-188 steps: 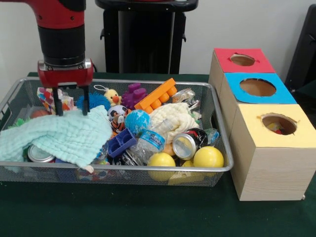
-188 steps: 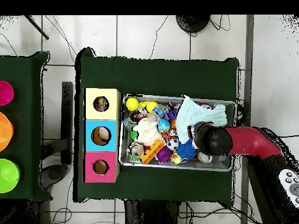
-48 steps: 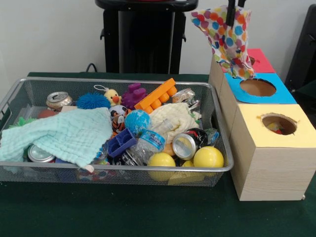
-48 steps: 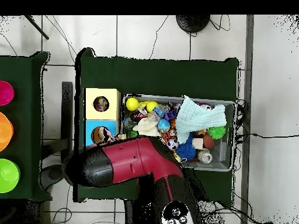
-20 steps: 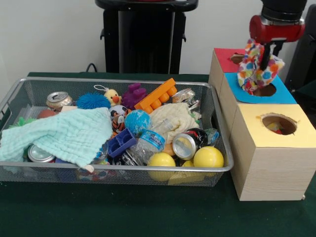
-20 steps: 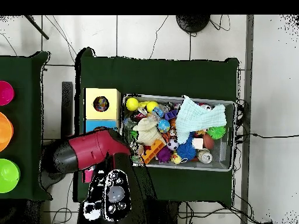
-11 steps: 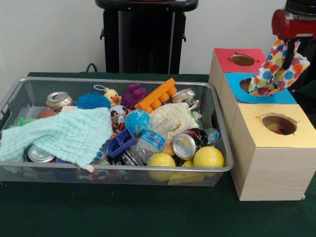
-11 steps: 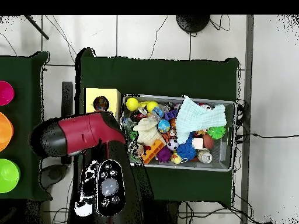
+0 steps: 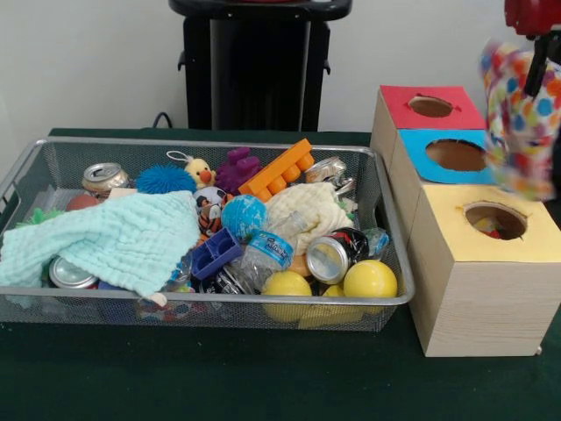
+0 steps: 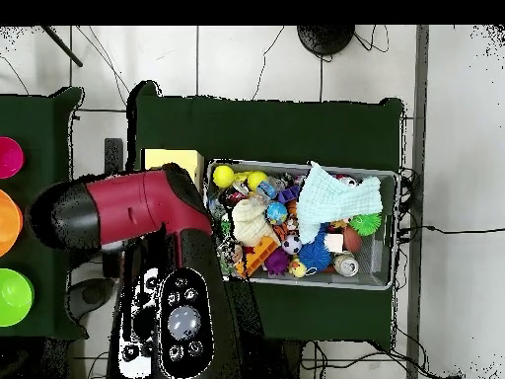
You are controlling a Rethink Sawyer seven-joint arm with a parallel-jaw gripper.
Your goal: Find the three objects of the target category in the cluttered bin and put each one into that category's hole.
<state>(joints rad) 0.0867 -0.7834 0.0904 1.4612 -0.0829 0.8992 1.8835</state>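
Polka-dot cloth (image 9: 526, 114) hangs limp, pinched in the claw (image 9: 542, 53) beside wooden boxes (image 9: 478, 263).

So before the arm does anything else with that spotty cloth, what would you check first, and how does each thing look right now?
1. Cloth held: ok. The polka-dot cloth hangs from the gripper at the front view's right edge.
2. Cloth over a hole: not ok. It hangs beside the boxes, past the blue box.
3. Blue hole free: ok, nothing covers it.
4. Red box and yellow box holes: open; something already lies inside the yellow one.
5. Grip firmness: cannot tell, the cloth is blurred.
6. Wire bin: ok, the light green cloth lies inside.
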